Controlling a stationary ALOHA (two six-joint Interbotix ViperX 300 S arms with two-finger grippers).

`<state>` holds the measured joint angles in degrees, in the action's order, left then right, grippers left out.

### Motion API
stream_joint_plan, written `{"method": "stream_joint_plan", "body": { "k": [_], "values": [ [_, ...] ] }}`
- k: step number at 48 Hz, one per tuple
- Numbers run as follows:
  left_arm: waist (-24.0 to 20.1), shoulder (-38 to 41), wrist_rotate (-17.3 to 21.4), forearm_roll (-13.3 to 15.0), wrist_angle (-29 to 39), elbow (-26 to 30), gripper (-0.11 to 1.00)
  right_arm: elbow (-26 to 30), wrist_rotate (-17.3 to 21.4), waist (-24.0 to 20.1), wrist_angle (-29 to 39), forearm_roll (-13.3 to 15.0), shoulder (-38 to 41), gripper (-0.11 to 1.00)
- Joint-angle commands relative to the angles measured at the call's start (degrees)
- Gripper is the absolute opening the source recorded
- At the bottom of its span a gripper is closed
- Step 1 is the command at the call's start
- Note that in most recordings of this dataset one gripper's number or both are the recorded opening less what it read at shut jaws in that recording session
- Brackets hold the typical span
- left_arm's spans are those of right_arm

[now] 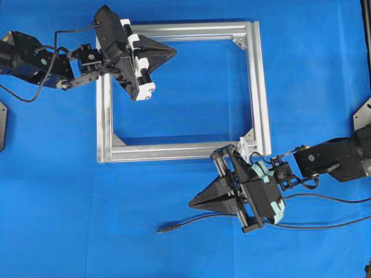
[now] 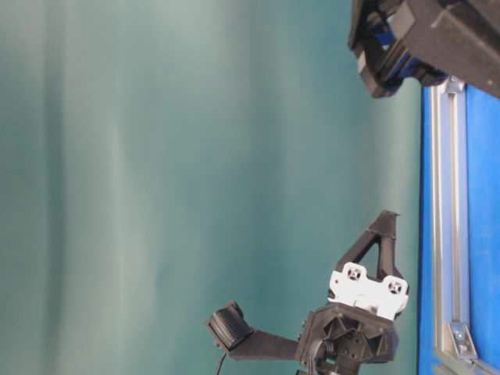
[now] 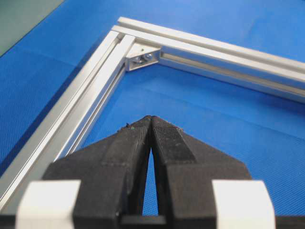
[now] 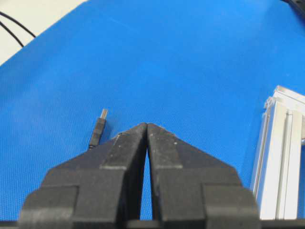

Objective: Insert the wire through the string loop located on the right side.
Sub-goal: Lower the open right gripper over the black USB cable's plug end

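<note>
The wire (image 1: 232, 219) lies loose on the blue mat in front of the silver frame (image 1: 264, 87); its plug tip (image 1: 163, 229) points left. In the right wrist view the plug (image 4: 98, 131) lies just left of my right gripper (image 4: 147, 125), apart from it. Seen from overhead, the right gripper (image 1: 192, 204) is shut and empty, hovering a little above and right of the plug. A small whitish strand that looks like the string loop (image 1: 243, 142) sits at the frame's near right corner. My left gripper (image 1: 174, 52) is shut and empty over the frame's far left corner; its tips (image 3: 151, 118) point into the frame.
A silver corner bracket (image 3: 143, 57) sits ahead of the left gripper. The frame's near bar (image 4: 281, 167) lies right of the right gripper. A second thin black cable (image 1: 330, 198) runs from the right arm off the mat's right edge.
</note>
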<state>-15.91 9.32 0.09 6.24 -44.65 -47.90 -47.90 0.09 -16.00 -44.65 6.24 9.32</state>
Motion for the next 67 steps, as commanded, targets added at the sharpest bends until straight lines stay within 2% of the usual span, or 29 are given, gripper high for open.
{"method": "stream_joint_plan", "body": {
  "k": [1,7,14,26,32,36,41,45,50,56,67],
  "values": [
    [0.00,-2.81,0.26,-0.97,1.05,0.35,0.00,0.88,0.44,-0.09,-0.18,-0.09,-2.20,0.00],
    [-0.09,-2.99,0.26,-0.88,1.14,-0.18,0.00,0.62,0.44,-0.09,1.05,-0.09,-2.55,-0.06],
    [-0.18,-2.99,0.35,-0.97,1.14,-0.18,0.00,0.88,0.88,-0.35,1.23,-0.09,-2.64,-0.06],
    [-0.35,-2.99,0.53,-1.05,1.23,-0.18,0.00,0.44,4.31,-0.62,1.58,0.00,-2.72,-0.03],
    [-0.35,-2.99,0.53,-1.05,1.23,-0.18,0.00,0.53,4.83,-0.97,1.58,-0.09,-2.72,0.13],
    [-0.44,-3.08,0.53,-1.05,1.32,-0.18,0.00,0.62,5.01,-1.58,1.58,-0.09,-2.72,0.35],
    [-0.62,-3.08,0.53,-1.05,1.23,-0.35,0.00,0.53,4.92,-2.46,1.23,-0.09,-2.81,0.69],
    [-0.79,-3.08,0.53,-1.05,1.32,-0.35,0.00,0.44,5.01,-2.64,1.58,-0.18,-2.81,0.89],
    [-1.05,-3.08,0.53,-1.05,1.23,-0.35,0.00,0.62,5.27,-2.64,1.58,-0.53,-2.72,0.86],
    [-1.05,-3.08,0.53,-1.05,1.32,-0.35,0.00,0.88,5.45,-2.72,1.58,-0.70,-2.46,0.89],
    [-1.05,-2.99,0.53,-1.05,1.32,-0.35,0.00,2.20,5.98,-3.52,1.58,-2.81,1.05,0.89]
  ]
}}
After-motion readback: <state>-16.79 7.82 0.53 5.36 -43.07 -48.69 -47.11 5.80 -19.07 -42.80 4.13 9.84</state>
